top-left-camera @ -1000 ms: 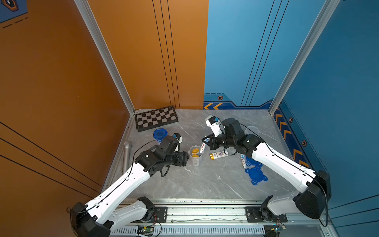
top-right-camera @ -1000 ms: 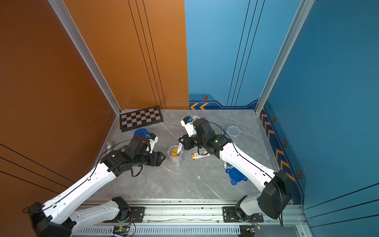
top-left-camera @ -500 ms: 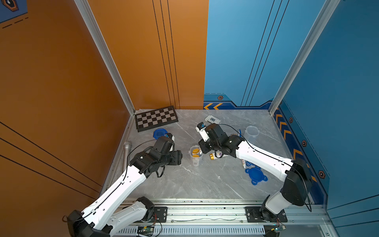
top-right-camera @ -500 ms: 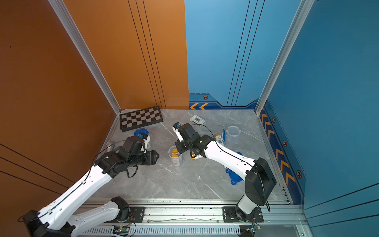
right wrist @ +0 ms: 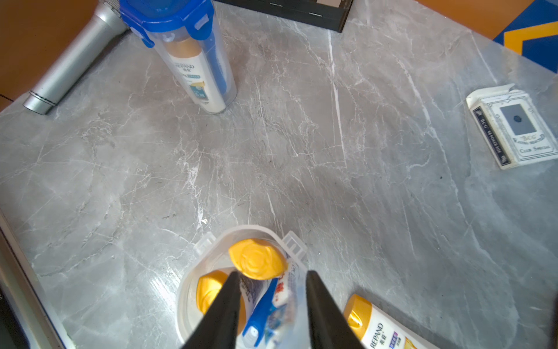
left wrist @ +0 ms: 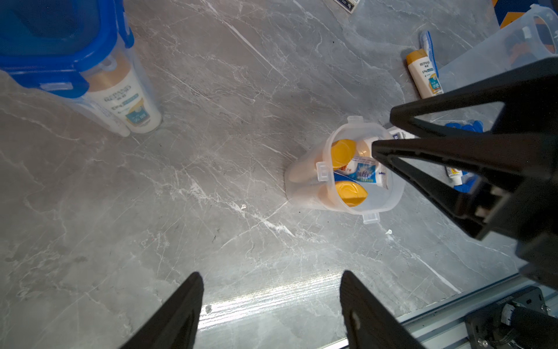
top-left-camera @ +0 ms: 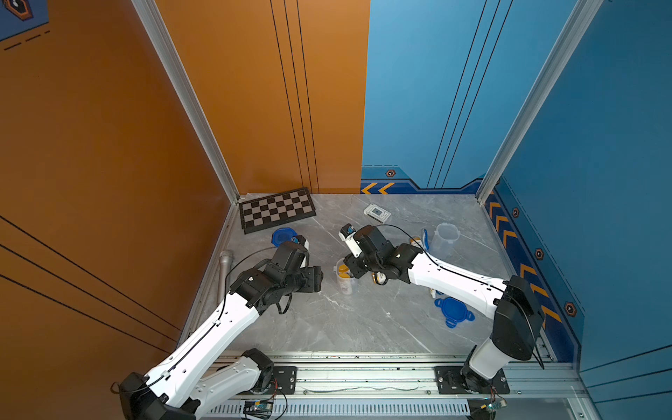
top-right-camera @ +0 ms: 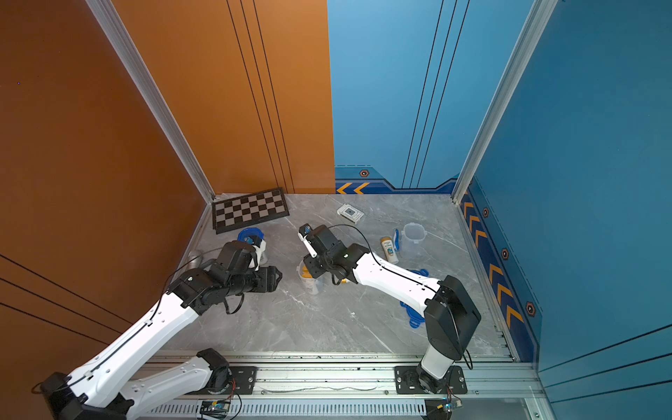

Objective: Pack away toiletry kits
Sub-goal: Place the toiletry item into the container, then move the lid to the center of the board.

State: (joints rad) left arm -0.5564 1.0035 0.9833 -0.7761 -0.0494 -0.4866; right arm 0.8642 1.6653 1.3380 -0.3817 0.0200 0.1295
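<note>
An open clear cup (top-left-camera: 344, 280) (top-right-camera: 311, 283) stands mid-table, and inside it I see two gold-capped bottles (right wrist: 256, 258), a toothpaste tube and a blue-white toothbrush (right wrist: 262, 308). My right gripper (right wrist: 271, 287) (left wrist: 385, 133) hovers over the cup's mouth, open, with the toothpaste tube loose between its fingers. Left of the cup, my left gripper (left wrist: 271, 287) (top-left-camera: 318, 278) is open and empty. A lidded cup (top-left-camera: 283, 236) (right wrist: 193, 60) stands at the back left with a packed kit. Another bottle (right wrist: 380, 329) lies beside the open cup.
An empty cup (top-left-camera: 445, 240), a bottle (top-right-camera: 389, 249) and a toothbrush (top-right-camera: 396, 238) sit back right. Loose blue lids (top-left-camera: 452, 311) and a tube (left wrist: 453, 175) lie under my right arm. A checkerboard (top-left-camera: 276, 210), white box (top-left-camera: 377, 212) and microphone (top-left-camera: 224, 269) are also here.
My right gripper shifted left over the open cup and its jaws parted, leaving the toothpaste tube in the cup. My left gripper drew back a little from the cup.
</note>
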